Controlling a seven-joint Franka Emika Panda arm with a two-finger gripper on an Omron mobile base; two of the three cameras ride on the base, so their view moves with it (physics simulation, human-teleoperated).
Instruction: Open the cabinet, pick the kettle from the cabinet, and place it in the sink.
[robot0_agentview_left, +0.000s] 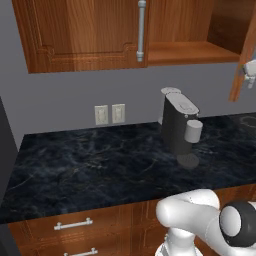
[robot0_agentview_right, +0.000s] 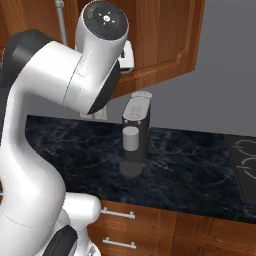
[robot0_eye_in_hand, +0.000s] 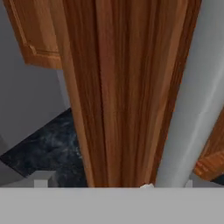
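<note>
Cabinet (robot0_eye_in_hand: 122, 87) door edge, swung open.

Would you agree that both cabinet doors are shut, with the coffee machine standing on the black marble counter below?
Not quite: only the left door of the cabinet is shut. The right door is swung open, as the left base view shows, baring a shelf. The coffee machine does stand on the black marble counter below.

A black marble counter (robot0_agentview_left: 90, 165) carries a dark coffee machine (robot0_agentview_left: 178, 125) with a grey spout head.
</note>
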